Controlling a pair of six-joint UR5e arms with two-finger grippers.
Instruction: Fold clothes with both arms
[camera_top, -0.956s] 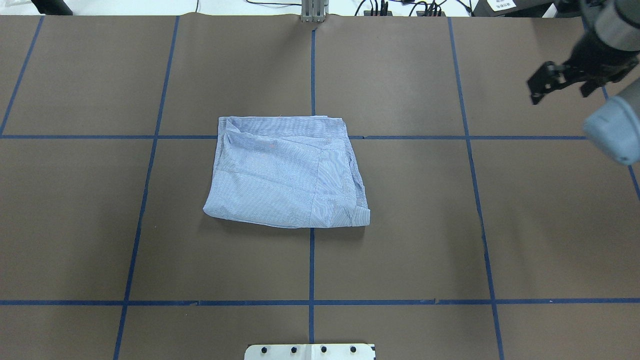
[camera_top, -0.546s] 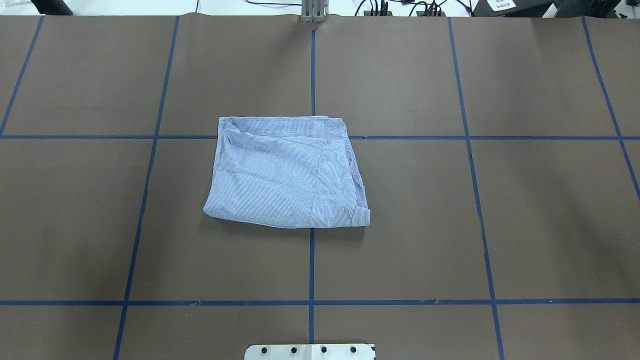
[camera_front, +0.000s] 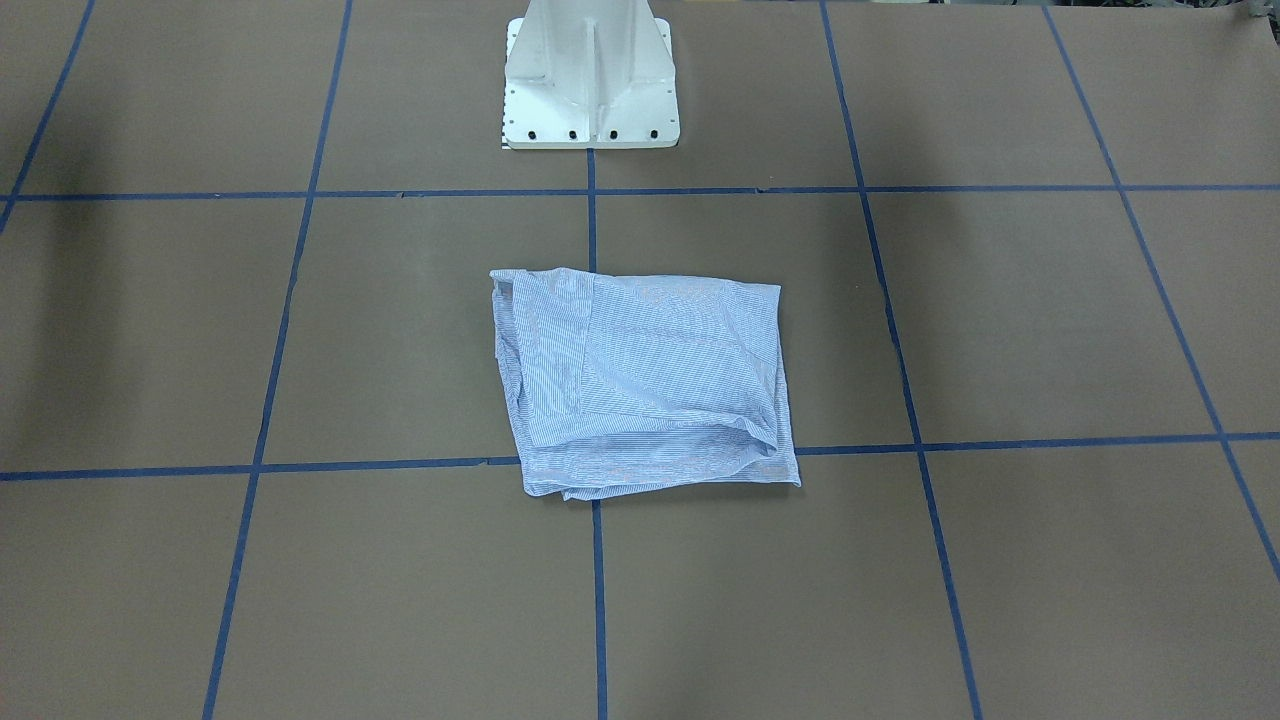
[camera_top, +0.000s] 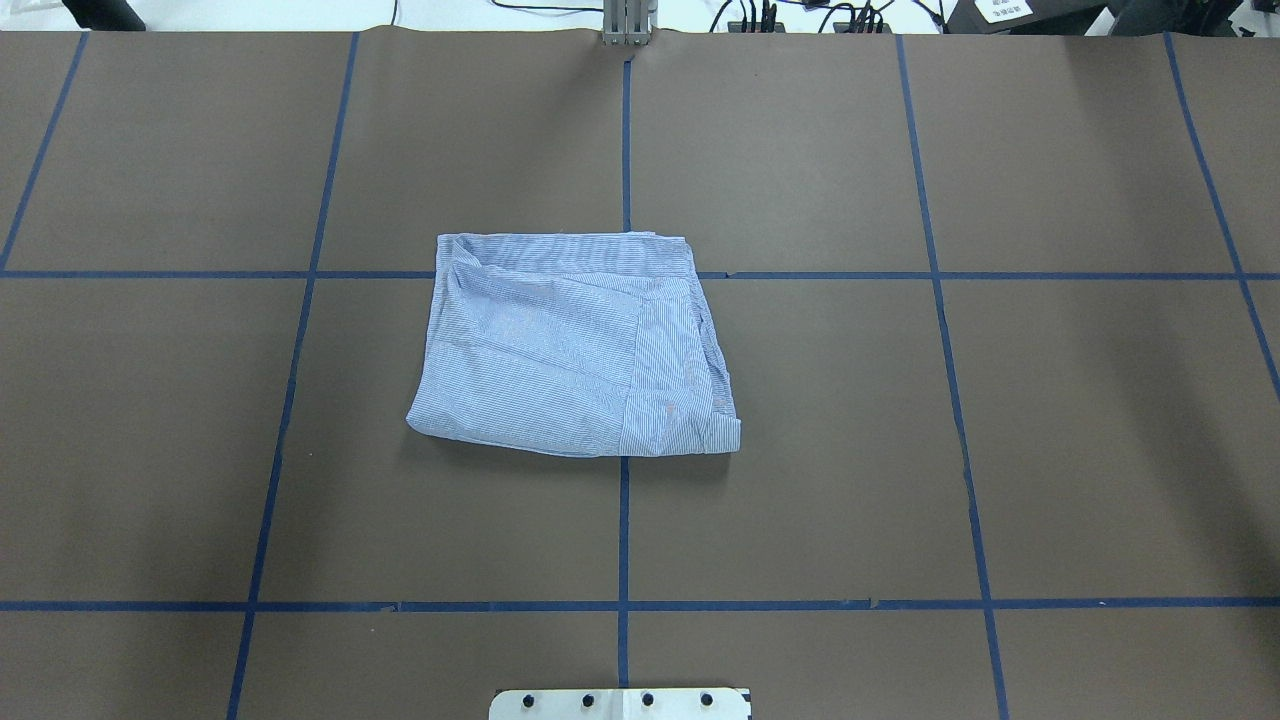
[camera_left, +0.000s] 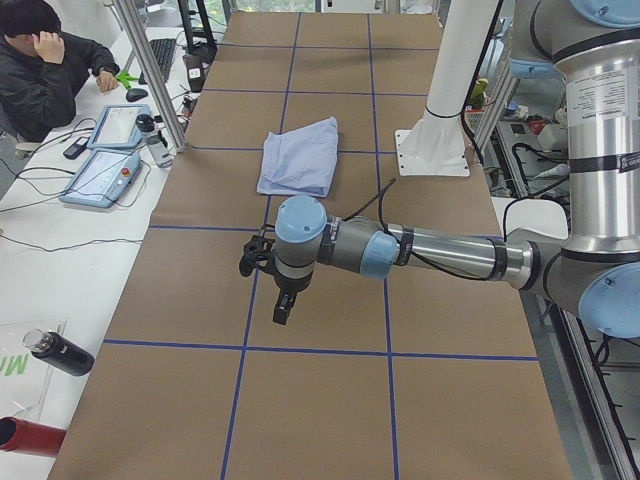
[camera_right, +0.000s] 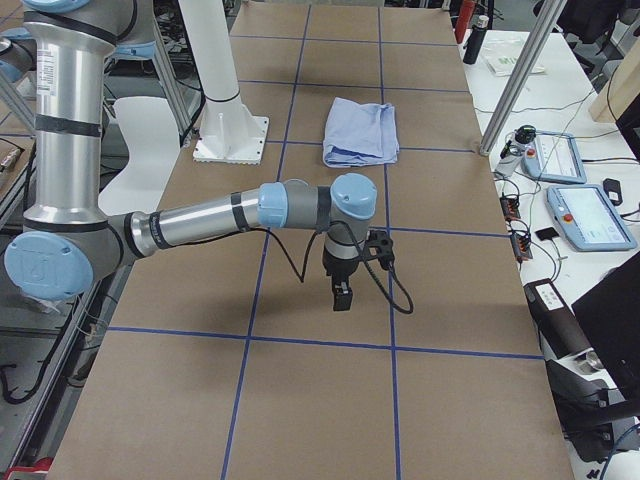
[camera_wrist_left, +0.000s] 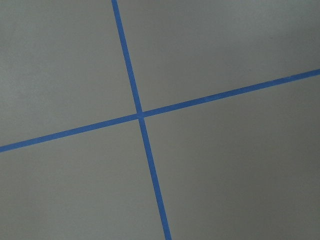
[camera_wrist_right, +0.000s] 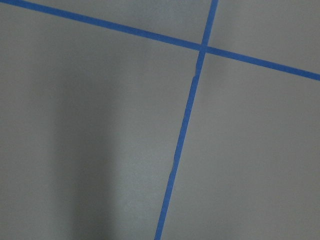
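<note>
The light blue striped shirt (camera_top: 575, 345) lies folded into a rough rectangle at the table's middle; it also shows in the front view (camera_front: 645, 380), the left side view (camera_left: 300, 157) and the right side view (camera_right: 361, 131). Both arms are out of the overhead and front views. My left gripper (camera_left: 280, 302) hangs above the brown mat far from the shirt, seen in the left side view only. My right gripper (camera_right: 341, 292) hangs above the mat at the other end, seen in the right side view only. I cannot tell if either is open or shut. Neither touches the shirt.
The brown mat (camera_top: 900, 450) has a grid of blue tape lines. The white pedestal base (camera_front: 590, 80) stands at the robot's side. A person (camera_left: 45, 70) sits by a side desk with pendants, and a dark bottle (camera_left: 60, 352) lies there.
The right arm and gripper, at the overhead view's right edge one second ago, have left that view. The shirt has not moved.
</note>
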